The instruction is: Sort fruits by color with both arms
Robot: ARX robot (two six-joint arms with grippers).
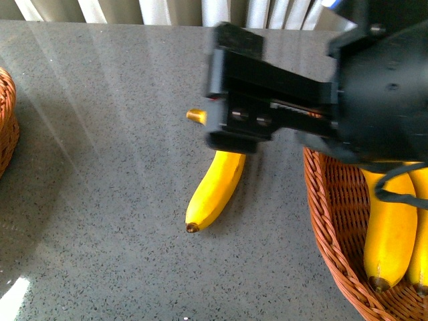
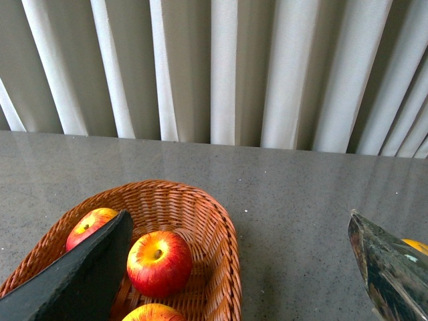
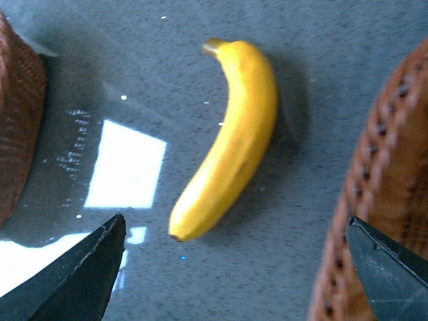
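While L end effector [image 2: 237, 215], R end effector [image 3: 234, 219] open: 1 loose banana [image 1: 215, 190], 2 basketed bananas [image 1: 390, 231] [image 1: 420, 231], 3 apples [image 2: 159, 263] [image 2: 90, 224] [image 2: 154, 313].

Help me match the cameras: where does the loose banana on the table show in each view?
Front view: the loose banana lies mid-picture, part of its upper half hidden behind the right arm.
Left wrist view: not clearly in it; only a yellow sliver at one edge.
Right wrist view: mid-picture, whole.
Shared landmark: the wicker basket beside it, front and right wrist.
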